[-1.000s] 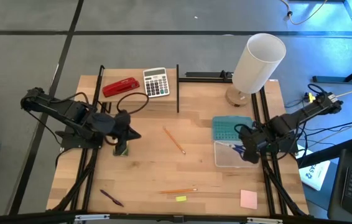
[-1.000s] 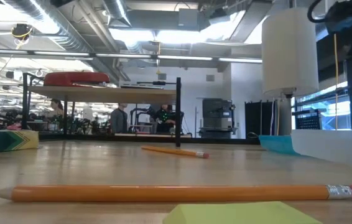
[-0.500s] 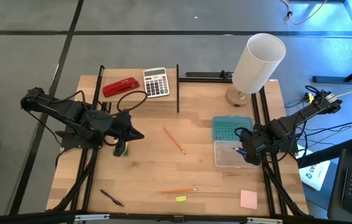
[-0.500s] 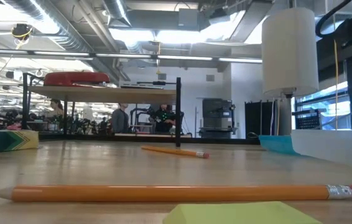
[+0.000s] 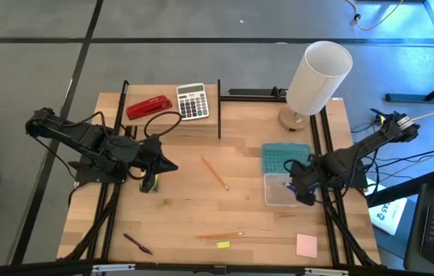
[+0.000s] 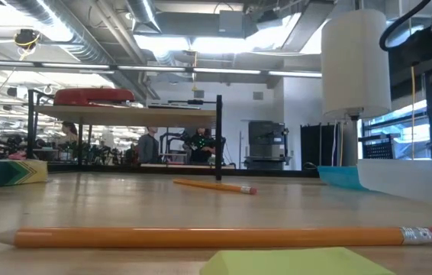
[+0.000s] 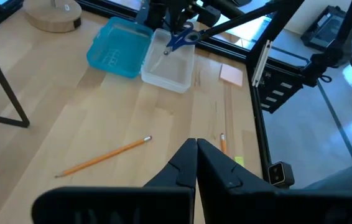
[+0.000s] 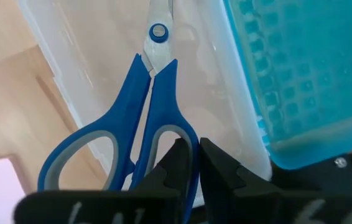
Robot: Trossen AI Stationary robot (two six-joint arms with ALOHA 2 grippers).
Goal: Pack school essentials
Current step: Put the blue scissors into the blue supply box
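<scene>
My right gripper [image 5: 298,188] is shut on the blue-handled scissors [image 8: 140,118] and hangs over the clear plastic box [image 5: 282,192] at the table's right. My left gripper [image 5: 166,165] is shut on nothing, high above the small crayon box [image 5: 150,183] lying flat at the left. One orange pencil [image 5: 215,172] lies mid-table and another [image 5: 218,235] near the front edge. The dark pen [image 5: 137,244], the yellow piece [image 5: 223,244] and the pink note pad [image 5: 306,245] also lie along the front. My right gripper pinches the rim of one handle loop [image 8: 187,140] between its two fingers, coming from above and pointing down. The scissors hang below the fingers, shut, blades [image 8: 157,28] downward into the clear box. Whether the tips touch its floor I cannot tell.
The teal lid [image 5: 286,156] lies just behind the clear box. A white lamp [image 5: 317,77] stands at the far right. The red stapler [image 5: 149,106] and grey calculator [image 5: 192,100] sit on a raised shelf at the back, with a black post [image 5: 218,107] beside them.
My right gripper has sunk with the scissors toward the clear box and shifted a little toward the table's left. It has stayed shut on the handle.
</scene>
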